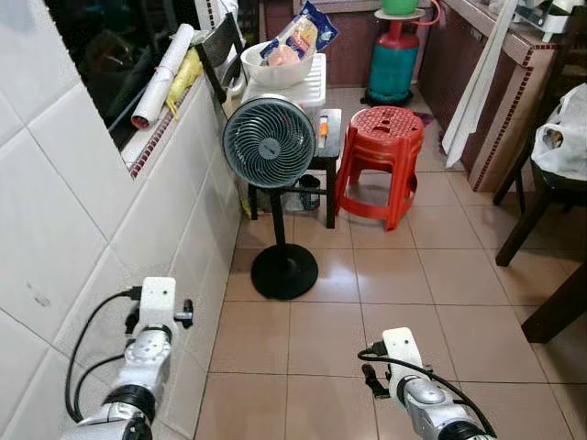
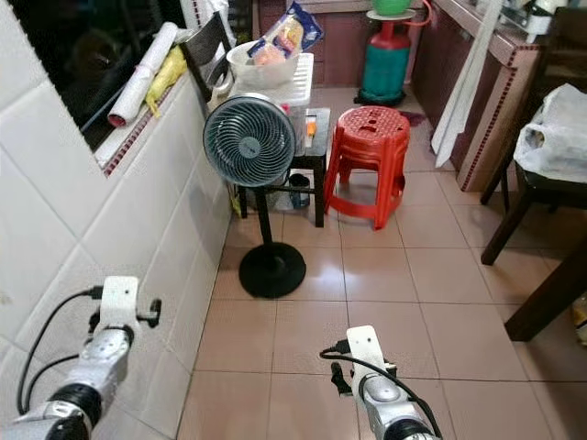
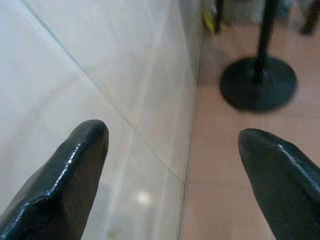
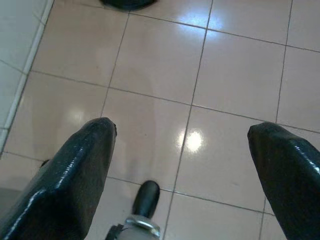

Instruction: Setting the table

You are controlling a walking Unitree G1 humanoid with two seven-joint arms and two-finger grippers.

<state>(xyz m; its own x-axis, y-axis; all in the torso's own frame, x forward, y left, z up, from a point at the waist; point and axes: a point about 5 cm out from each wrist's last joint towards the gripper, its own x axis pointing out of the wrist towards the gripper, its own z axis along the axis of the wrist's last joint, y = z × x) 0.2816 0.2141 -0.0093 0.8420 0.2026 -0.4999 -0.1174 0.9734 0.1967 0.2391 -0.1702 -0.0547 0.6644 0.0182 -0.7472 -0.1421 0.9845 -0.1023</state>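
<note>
My left arm (image 1: 147,348) hangs low beside the white tiled wall (image 1: 73,229). In the left wrist view the left gripper (image 3: 172,135) is open, with nothing between its black fingers (image 3: 75,165); wall and floor lie beyond it. My right arm (image 1: 413,385) hangs low over the tan floor tiles (image 4: 160,60). There the right gripper (image 4: 182,127) is open and holds nothing. A dark wooden table edge (image 1: 564,307) shows at the far right. A white bowl (image 1: 275,64) holding snack packets sits on a white box ahead.
A standing fan (image 1: 270,142) with a round black base (image 3: 257,82) stands close ahead by the wall. Behind it are a small dark stand, stacked red stools (image 1: 381,151) and a green gas cylinder (image 1: 394,60). At the right, a dark chair carries a white plastic bag (image 1: 561,137).
</note>
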